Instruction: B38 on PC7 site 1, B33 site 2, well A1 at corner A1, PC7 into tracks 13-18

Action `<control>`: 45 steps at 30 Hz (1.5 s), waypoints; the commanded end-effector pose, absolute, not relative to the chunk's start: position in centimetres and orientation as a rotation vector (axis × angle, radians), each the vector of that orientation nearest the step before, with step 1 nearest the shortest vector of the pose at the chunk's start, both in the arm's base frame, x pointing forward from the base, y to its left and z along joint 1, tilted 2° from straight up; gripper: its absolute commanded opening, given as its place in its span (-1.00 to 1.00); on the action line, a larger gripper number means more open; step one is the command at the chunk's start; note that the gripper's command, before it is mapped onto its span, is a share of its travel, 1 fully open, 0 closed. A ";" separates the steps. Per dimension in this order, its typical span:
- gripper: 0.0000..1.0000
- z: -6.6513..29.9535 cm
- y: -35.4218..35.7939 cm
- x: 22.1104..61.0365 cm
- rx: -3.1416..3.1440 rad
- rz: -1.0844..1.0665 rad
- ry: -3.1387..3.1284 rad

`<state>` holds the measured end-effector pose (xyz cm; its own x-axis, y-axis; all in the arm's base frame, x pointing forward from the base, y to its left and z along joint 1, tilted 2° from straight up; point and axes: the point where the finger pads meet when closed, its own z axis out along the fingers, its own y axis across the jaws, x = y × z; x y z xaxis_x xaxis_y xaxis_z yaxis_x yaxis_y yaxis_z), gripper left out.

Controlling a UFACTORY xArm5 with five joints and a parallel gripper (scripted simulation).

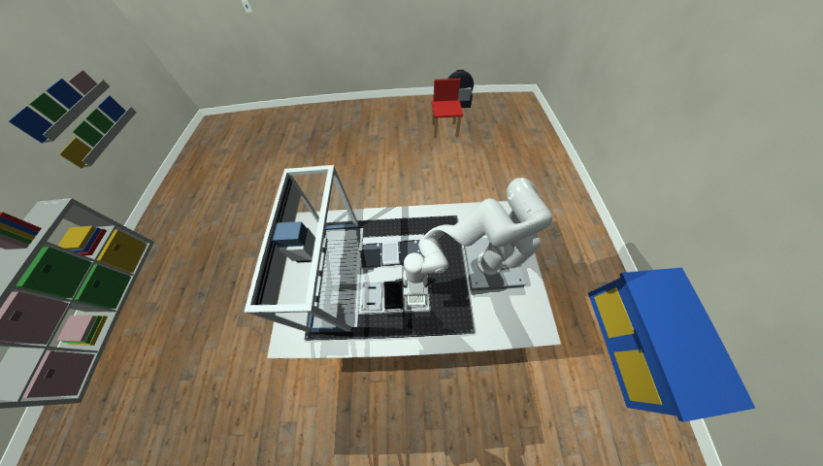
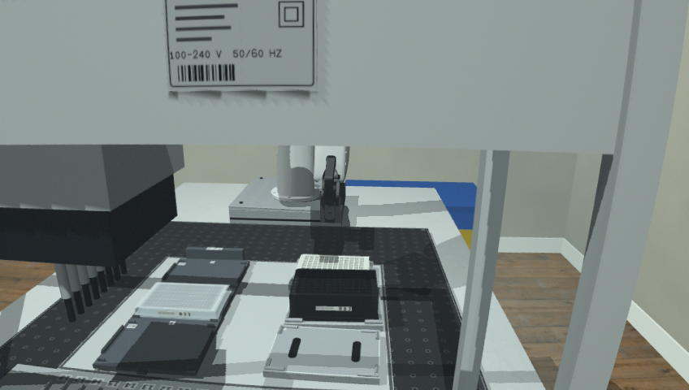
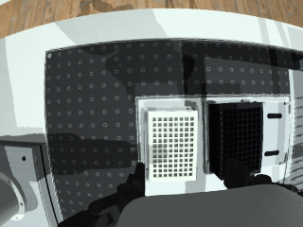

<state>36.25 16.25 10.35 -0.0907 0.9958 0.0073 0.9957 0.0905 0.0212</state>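
My gripper (image 1: 416, 288) (image 2: 332, 216) (image 3: 186, 174) is open and empty. It hangs above the near end of the white 96-well plate B38 (image 1: 416, 298) (image 2: 333, 262) (image 3: 172, 144), which lies on nest S1. The black deep-well block B83 (image 1: 394, 292) (image 2: 333, 293) (image 3: 235, 138) stands on S2 beside it. Nest S3 (image 1: 371, 296) (image 2: 323, 355) (image 3: 275, 134) is bare. The dark carrier PC7 (image 1: 372, 254) (image 2: 154, 345) lies on the apron with the white 384-well plate B33 (image 1: 391, 251) (image 2: 186, 298) on its middle site. The sites on either side of B33 are bare.
The loading rails (image 1: 341, 265) (image 3: 297, 127) lie beyond the apron inside the instrument's white frame (image 1: 288, 242) (image 2: 483, 270). A dark pipetting head (image 2: 82, 212) with several tips hangs over the rails. The arm's base plate (image 1: 496, 277) (image 2: 275, 205) stands behind the nests.
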 end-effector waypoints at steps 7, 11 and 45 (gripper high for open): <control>1.00 9.3 16.3 36.4 2.118 0.046 2.321; 1.00 8.6 16.3 36.4 2.118 0.046 2.321; 1.00 3.6 16.5 36.5 2.119 0.046 2.321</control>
<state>36.36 16.39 3.88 -0.0908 0.9958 0.0074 0.9957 0.0906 0.0216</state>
